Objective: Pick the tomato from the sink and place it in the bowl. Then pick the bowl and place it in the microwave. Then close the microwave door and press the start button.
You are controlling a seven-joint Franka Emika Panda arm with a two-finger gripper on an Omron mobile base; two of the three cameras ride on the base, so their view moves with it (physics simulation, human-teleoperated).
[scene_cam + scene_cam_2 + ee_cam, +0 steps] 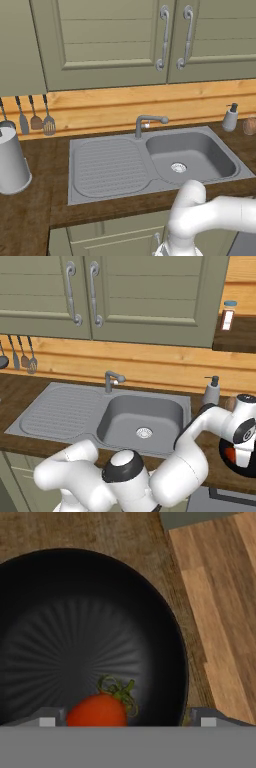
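Observation:
The black bowl (75, 627) sits on the dark wooden counter, and the red tomato (97, 711) with its green stalk lies inside it near the rim. My gripper (127, 722) hangs just above the bowl, open, with its fingertips (47, 721) standing wide to either side of the tomato. In the right base view the bowl (223, 450) shows at the far right of the counter, partly hidden by my white hand, with a bit of the tomato (229, 455) visible. The grey sink (192, 157) (145, 418) has an empty basin. The microwave is out of view.
A soap dispenser (212, 391) (230, 117) stands behind the sink's right corner, near the bowl. The tap (147, 122) curves over the basin. A white canister (11, 160) stands at the far left, with utensils (35, 120) hanging above it. A light wooden surface (220, 612) borders the bowl.

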